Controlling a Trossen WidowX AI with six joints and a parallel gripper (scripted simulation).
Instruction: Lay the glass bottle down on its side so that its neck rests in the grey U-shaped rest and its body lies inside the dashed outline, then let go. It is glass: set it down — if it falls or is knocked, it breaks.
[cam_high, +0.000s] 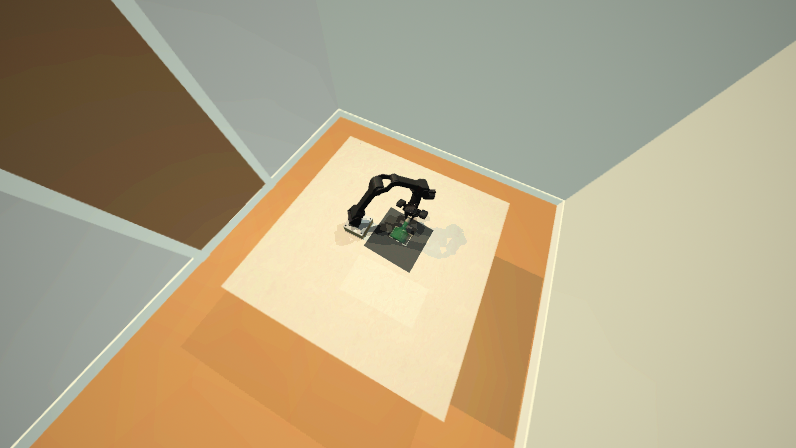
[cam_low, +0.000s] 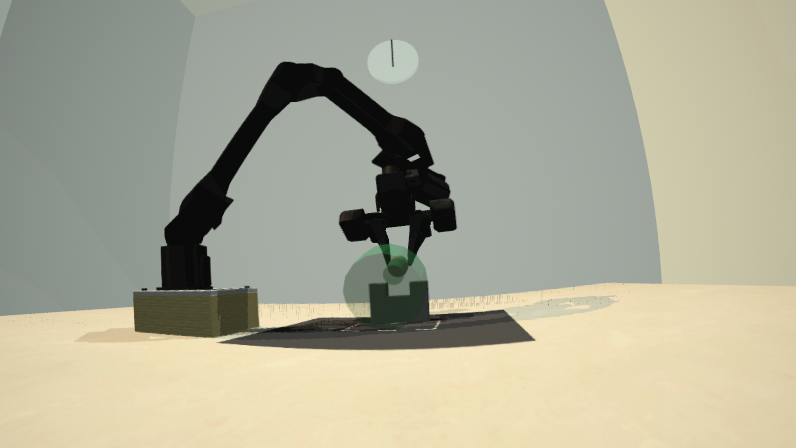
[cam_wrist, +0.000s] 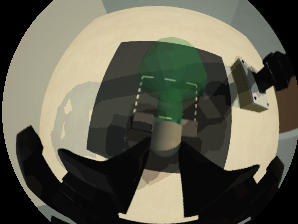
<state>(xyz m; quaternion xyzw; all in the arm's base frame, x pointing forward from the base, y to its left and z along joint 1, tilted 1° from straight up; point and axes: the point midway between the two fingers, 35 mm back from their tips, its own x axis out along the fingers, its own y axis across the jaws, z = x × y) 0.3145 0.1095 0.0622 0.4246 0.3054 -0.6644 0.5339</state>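
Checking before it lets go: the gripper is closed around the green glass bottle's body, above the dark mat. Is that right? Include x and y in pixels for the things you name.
Not the body: the gripper (cam_low: 398, 261) (cam_wrist: 165, 143) is closed around the green glass bottle's neck (cam_wrist: 169, 107), above the dark mat (cam_wrist: 112, 95), as the wrist view shows.

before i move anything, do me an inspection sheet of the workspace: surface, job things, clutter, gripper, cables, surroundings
surface: pale top, dark mat lying flat on it
job things: green bottle tipped onto its side, neck above the slot of the grey rest; dashed outline partly behind the bottle, contact and exact fit cannot be told
clutter: nothing seen
gripper: shut on the bottle at its neck end
cables: nothing seen
surroundings: orange floor, plain walls, round white disc behind the arm
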